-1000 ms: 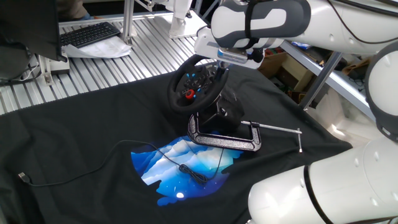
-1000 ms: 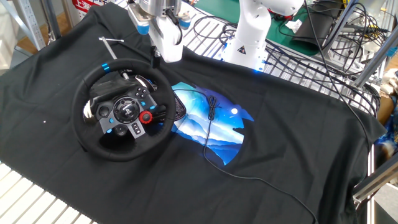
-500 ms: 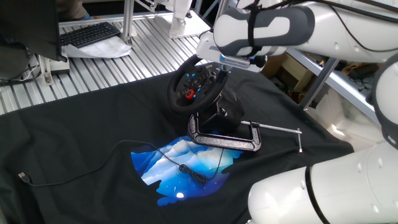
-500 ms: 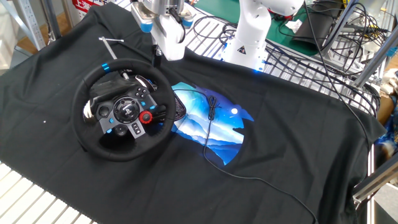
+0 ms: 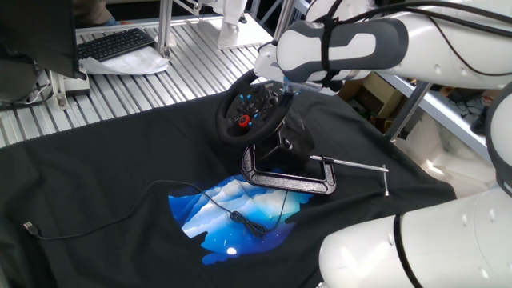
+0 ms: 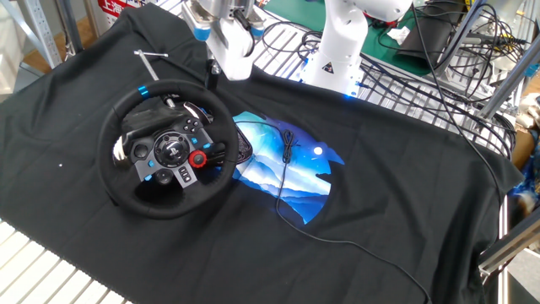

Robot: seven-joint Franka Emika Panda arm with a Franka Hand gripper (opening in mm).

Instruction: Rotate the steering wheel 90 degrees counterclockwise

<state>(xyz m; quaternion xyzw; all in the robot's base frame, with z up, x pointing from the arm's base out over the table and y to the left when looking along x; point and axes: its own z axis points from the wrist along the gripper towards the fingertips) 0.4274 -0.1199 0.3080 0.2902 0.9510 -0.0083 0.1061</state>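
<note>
The steering wheel [image 5: 250, 110] is black, with a red centre button and blue buttons, and stands tilted on its black base on the dark cloth. In the other fixed view the wheel [image 6: 167, 152] faces the camera, and its blue stripe mark [image 6: 143, 90] sits at the rim's upper left. My gripper [image 5: 290, 85] hangs just above the far side of the rim and is apart from it. In the other fixed view the gripper [image 6: 221, 69] is above and behind the wheel's top right. It holds nothing. The fingers are shut.
A metal C-clamp [image 5: 288, 182] with a long screw rod [image 5: 360, 166] holds the wheel's base. A thin black cable [image 5: 120, 216] trails over the cloth's blue print [image 6: 283, 165]. A keyboard [image 5: 116, 44] lies at the back and a white robot base [image 6: 342, 51] stands behind the cloth.
My gripper has barely moved. The wheel has not turned.
</note>
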